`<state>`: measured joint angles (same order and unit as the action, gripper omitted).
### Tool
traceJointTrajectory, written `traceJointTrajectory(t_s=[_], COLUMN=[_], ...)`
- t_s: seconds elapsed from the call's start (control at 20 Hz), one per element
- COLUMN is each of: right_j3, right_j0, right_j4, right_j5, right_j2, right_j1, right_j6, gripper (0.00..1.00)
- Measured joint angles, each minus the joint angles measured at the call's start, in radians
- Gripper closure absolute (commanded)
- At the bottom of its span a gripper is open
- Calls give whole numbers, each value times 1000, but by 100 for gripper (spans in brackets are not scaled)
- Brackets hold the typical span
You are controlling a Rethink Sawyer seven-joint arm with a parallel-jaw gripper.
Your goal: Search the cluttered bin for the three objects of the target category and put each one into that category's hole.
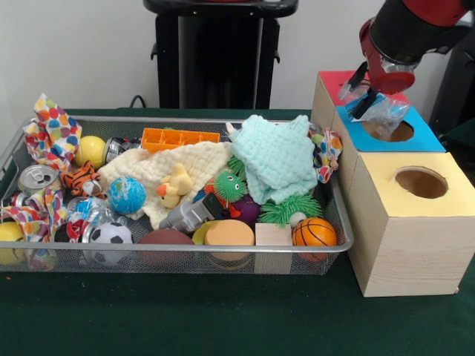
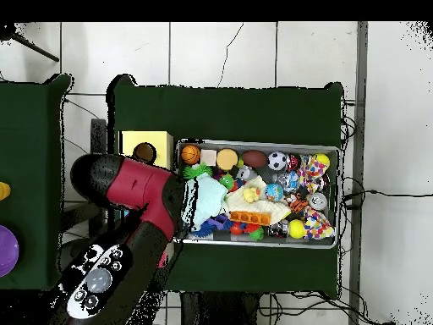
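The silver wire-mesh bin point(image 1: 178, 251) fills the table's left and middle, packed with toys, cloths and cans; it also shows in the overhead view point(image 2: 331, 151). Three wooden boxes stand to its right. The red-topped box point(image 1: 334, 78) is farthest back, and its hole is hidden behind my arm. My gripper point(image 1: 361, 95) is shut on a crumpled clear plastic wrapper point(image 1: 386, 111) and holds it just above the blue-topped box point(image 1: 423, 138), over that box's hole point(image 1: 393, 133). In the overhead view my arm point(image 2: 135, 190) hides the gripper and both of these boxes.
The yellow-topped box point(image 1: 415, 222) with its round hole point(image 1: 421, 182) stands nearest the camera. In the bin lie a mint cloth point(image 1: 278, 159), a cream cloth point(image 1: 174, 167), an orange tray point(image 1: 178, 138), a basketball point(image 1: 314, 232), a soccer ball point(image 1: 110, 235), a globe ball point(image 1: 127, 194) and a can point(image 1: 37, 179).
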<state>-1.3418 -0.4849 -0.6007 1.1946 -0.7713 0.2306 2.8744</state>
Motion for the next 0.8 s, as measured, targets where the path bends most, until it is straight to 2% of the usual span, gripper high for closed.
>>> traceJointTrajectory(t_s=[0.4,0.45,0.8], right_j3=[18,18,22], right_j0=[0,0,0], right_j4=[0,0,0], right_j5=[0,0,0], right_j2=[0,-1,-21], right_j1=[-1,-1,-7], right_j6=[13,13,14], gripper=[100,0,0])
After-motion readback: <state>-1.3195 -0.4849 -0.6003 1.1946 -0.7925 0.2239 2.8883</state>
